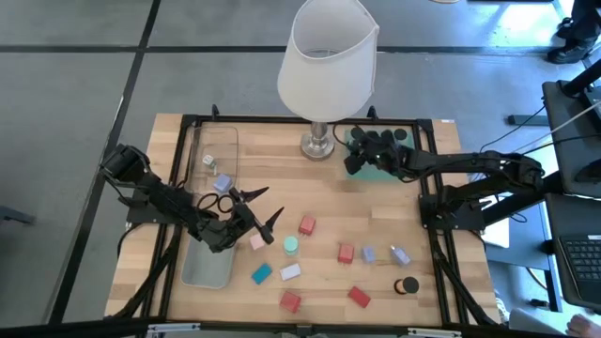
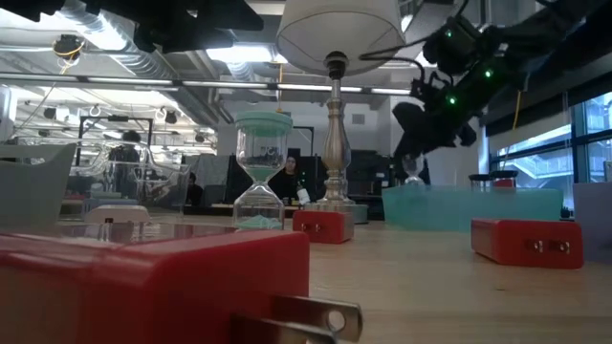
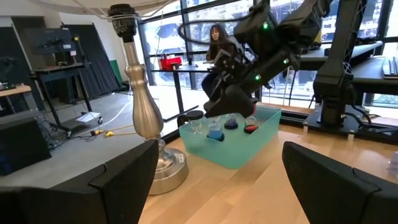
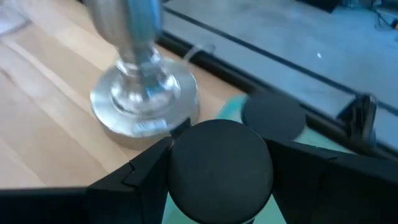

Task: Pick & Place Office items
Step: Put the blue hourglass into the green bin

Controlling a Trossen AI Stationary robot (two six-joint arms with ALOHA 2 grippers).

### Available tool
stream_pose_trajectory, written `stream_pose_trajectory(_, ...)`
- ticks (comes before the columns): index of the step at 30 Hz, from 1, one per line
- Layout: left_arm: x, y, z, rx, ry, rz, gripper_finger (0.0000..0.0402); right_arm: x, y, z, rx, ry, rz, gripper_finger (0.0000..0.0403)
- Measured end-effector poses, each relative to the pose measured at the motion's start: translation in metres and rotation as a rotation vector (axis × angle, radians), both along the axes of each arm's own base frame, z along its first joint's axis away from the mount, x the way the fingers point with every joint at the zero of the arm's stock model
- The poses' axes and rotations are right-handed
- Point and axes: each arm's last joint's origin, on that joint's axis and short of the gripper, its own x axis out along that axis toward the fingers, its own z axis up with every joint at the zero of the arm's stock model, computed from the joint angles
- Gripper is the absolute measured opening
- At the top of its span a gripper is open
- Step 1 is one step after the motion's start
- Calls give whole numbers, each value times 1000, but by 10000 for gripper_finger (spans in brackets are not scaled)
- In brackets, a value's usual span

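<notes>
My right gripper (image 1: 362,150) is over the teal bin (image 1: 374,172) at the table's far side, beside the lamp base (image 1: 317,145). It is shut on a small piece with a round black cap (image 4: 221,163). The left wrist view shows small hourglasses (image 3: 215,131) standing in the bin under it. My left gripper (image 1: 263,207) is open and empty above the table, just right of the clear tray (image 1: 208,268). Red blocks (image 1: 307,225), pink (image 1: 256,241), teal (image 1: 261,274) and lavender blocks (image 1: 369,254), a mint cap (image 1: 291,245) and a black cap (image 1: 406,285) lie on the table. My right gripper pinches the round black cap (image 4: 186,155) between its two fingers (image 4: 140,177), one on each side of the rim. The fingers come from above at a slant. The piece stands upright over the teal bin. Whether its lower end rests in the bin cannot be told.
The white-shaded lamp (image 1: 329,56) stands at the far middle, close to my right gripper. The clear tray holds a lavender piece (image 1: 223,182) and a white cube (image 1: 208,161). A second black disc (image 4: 273,115) sits in the bin. More red blocks (image 1: 290,300) lie near the front edge.
</notes>
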Motion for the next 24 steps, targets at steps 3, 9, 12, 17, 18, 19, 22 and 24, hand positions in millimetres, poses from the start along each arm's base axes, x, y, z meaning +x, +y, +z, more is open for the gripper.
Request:
stream_pose_trajectory(3, 0, 0, 0, 2, 3, 0, 340, -4, 1, -8, 13, -11, -15, 218)
stream_pose_trajectory(9, 0, 0, -1, 5, 8, 0, 340, -9, 2, -17, 12, -67, -28, 218)
stream_pose_trajectory(12, 0, 0, -1, 5, 8, 0, 340, -10, 2, -19, 15, -83, -33, 218)
stream_pose_trajectory(17, 0, 0, -1, 5, 8, 0, 340, -10, 3, -19, 34, -95, -28, 219)
stream_pose_trajectory(18, 0, 0, -1, 5, 8, 0, 340, -9, 3, -19, 43, -98, -16, 219)
stream_pose_trajectory(19, 0, 0, -1, 5, 8, 0, 340, -9, 3, -20, 50, -100, -7, 219)
stream_pose_trajectory(22, 0, 0, -1, 5, 8, 1, 340, -9, 4, -20, 56, -101, 1, 219)
stream_pose_trajectory(24, 0, 0, -1, 5, 8, 1, 340, -9, 4, -20, 59, -105, -3, 219)
